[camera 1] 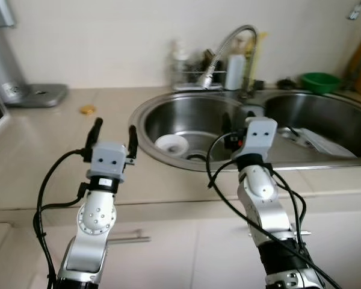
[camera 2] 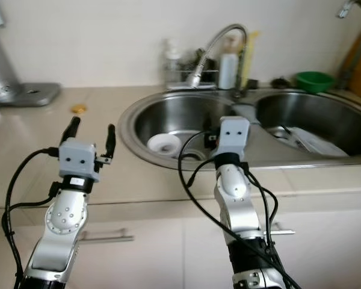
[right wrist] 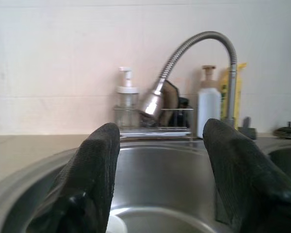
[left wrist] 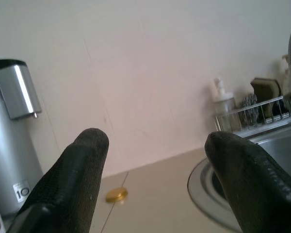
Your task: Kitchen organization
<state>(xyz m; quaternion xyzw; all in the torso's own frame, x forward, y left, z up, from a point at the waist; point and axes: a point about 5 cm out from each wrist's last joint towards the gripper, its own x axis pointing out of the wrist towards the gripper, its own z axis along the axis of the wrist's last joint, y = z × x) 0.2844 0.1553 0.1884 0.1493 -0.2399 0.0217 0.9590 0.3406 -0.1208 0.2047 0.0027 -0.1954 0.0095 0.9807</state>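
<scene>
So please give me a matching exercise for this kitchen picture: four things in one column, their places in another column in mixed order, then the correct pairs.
Things:
1. small white round bowl
2. green plastic bowl
3. small golden round lid
4. clear soap pump bottle

Places:
A. on the beige counter, left of the sink
B. in the wire rack behind the sink
C. inside the left sink basin
D. behind the right sink basin

Pairs: 1-C, 2-D, 3-A, 4-B

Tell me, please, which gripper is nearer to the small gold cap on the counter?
Left. The left gripper hovers over the counter just short of the gold cap; the right gripper is over the sink's left basin, further off.
</scene>
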